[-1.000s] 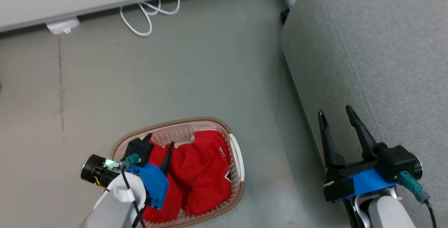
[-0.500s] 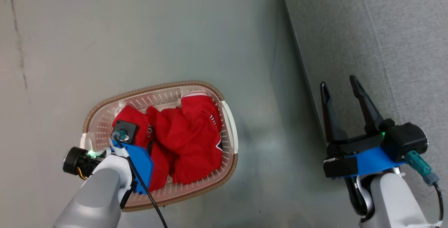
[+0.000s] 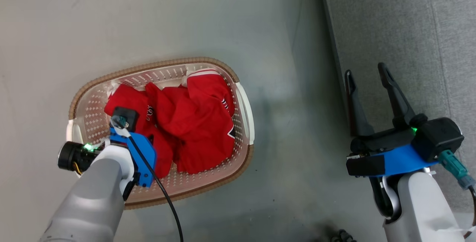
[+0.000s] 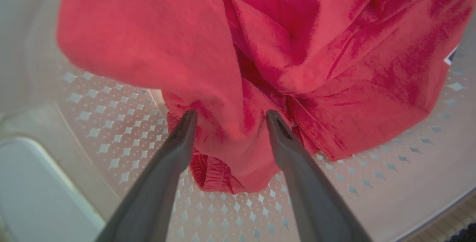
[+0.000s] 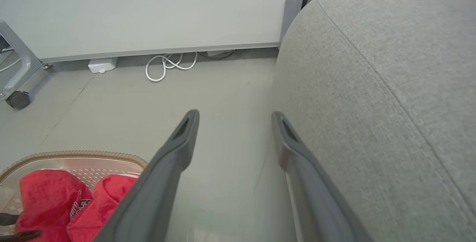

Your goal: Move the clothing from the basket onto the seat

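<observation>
The basket (image 3: 167,63), cream with a brown rim, stands on the floor left of centre in the head view and holds crumpled red clothing (image 3: 197,123). My left arm reaches down into it from above, its wrist hiding the fingers there. In the left wrist view my left gripper (image 4: 231,117) is open, its two fingers straddling a fold of the red clothing (image 4: 227,97) just above the basket's perforated floor (image 4: 111,123). My right gripper (image 3: 365,70) hangs open and empty over the edge of the grey seat (image 3: 409,30), whose rounded side (image 5: 372,67) lies right of that gripper (image 5: 234,115).
Bare grey floor (image 3: 290,130) separates basket and seat. In the right wrist view, a coiled white cable (image 5: 167,65) and a white power block (image 5: 102,64) lie at the foot of a pale wall panel, with a wheeled frame leg (image 5: 18,99) at far left.
The head camera has tipped downward, so the basket sits higher in the picture. My left gripper has turned to point down and sunk into the clothing. The right gripper stays open by the seat.
</observation>
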Controlling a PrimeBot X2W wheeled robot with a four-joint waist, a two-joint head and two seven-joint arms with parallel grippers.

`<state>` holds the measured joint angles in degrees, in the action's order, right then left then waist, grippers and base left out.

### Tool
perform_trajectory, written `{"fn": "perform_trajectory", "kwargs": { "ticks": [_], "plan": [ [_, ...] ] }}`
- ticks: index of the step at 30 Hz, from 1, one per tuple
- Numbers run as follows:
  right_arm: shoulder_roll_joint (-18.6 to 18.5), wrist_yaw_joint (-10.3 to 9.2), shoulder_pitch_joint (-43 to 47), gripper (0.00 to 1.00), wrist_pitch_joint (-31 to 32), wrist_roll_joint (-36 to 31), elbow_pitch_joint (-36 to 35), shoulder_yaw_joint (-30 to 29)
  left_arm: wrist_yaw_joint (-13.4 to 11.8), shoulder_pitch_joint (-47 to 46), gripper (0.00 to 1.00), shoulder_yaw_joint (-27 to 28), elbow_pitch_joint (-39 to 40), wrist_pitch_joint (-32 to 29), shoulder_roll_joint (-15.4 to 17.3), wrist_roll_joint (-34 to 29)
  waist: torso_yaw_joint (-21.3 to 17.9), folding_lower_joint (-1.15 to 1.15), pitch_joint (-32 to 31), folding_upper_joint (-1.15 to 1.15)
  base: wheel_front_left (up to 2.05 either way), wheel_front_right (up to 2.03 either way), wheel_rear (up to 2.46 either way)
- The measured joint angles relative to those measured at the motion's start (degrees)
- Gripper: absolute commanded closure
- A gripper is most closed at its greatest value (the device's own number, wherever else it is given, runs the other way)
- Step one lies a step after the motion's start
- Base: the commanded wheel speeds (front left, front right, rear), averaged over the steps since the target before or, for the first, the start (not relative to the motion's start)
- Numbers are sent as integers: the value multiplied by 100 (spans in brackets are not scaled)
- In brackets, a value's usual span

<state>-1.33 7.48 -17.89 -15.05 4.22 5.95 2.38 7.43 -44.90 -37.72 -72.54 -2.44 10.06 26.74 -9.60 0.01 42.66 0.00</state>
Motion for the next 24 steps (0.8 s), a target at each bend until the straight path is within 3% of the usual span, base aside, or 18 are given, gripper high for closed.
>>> {"fn": "perform_trajectory", "kwargs": {
  "ticks": [10, 11, 12, 24],
  "plan": [
    [0, 0, -119, 0, 0, 0, -83, -21, -58, -421, 0, -159, -75, -174, 16, -71, -8, 0, 502, 0, 0, 0, 0],
    [0, 0, -132, 0, 0, 0, -86, -20, -87, -436, 58, -189, -81, -209, 21, -102, -9, 0, 525, 0, 0, 0, 0],
    [0, 0, -145, 0, 0, 1, -90, -19, -107, -446, 100, -203, -85, -189, 24, -116, -9, 0, 540, 0, 0, 0, 0],
    [0, 0, -158, 0, 0, 2, 7, -40, -105, -417, 100, -333, -113, -168, -21, -99, 12, -1, 363, 0, 0, 0, 0]
  ]
}}
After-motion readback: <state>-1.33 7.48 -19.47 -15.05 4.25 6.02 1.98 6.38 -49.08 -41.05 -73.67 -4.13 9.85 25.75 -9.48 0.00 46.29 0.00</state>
